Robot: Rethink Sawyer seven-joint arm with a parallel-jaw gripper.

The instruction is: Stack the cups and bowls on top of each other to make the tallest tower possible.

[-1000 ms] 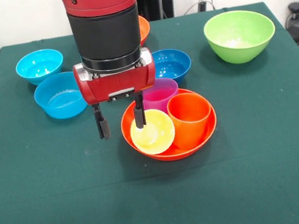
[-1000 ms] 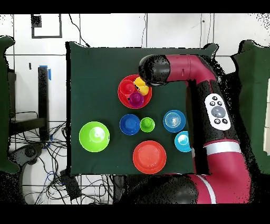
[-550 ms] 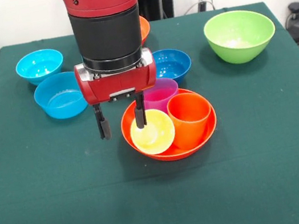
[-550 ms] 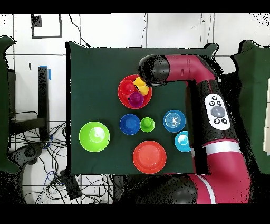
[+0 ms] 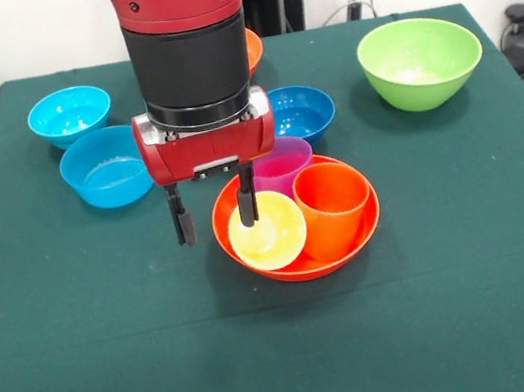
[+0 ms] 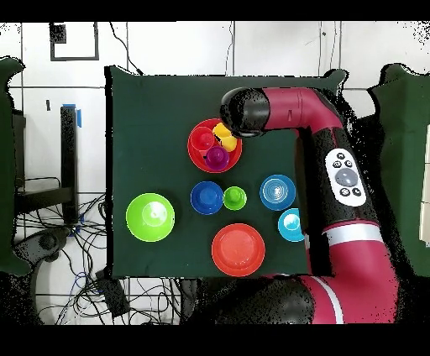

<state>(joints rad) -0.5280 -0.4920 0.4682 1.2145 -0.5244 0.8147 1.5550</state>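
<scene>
Gripper: your gripper (image 5: pixel 212 211) hangs with its fingers spread wide and holds nothing; one finger (image 5: pixel 245 199) hovers above the yellow cup (image 5: pixel 267 231), the other (image 5: pixel 180 221) hangs outside the bowl's rim.

Yellow cup: it lies tipped in the orange bowl (image 5: pixel 360 231), its mouth turned toward the camera in the front view, at about 8 o'clock within the bowl.

Orange cup: the orange cup (image 5: pixel 333 206) stands upright at about 3 o'clock in the same bowl, touching the yellow cup.

Purple cup: the purple cup (image 5: pixel 282 165) sits at about 12 o'clock in the bowl, partly behind the gripper.

Green cup: in the overhead view the green cup (image 6: pixel 234 198) stands just beside the dark blue bowl (image 6: pixel 206 197).

Other bowls: the lime green bowl (image 5: pixel 420 61), two light blue bowls (image 5: pixel 70 114) (image 5: pixel 106 168) and a second orange bowl (image 6: pixel 238 248) lie apart on the table (image 5: pixel 89 369); no tower stands yet.

Risk, closing: if you close now, judge that the fingers will shut on air above the bowl.

Risk, grip: the tilted cup wall may slip from the pads, so the cup could roll against the orange cup and topple it.

Risk, lifting: a one-wall pinch may let the cup swing and drop.
</scene>
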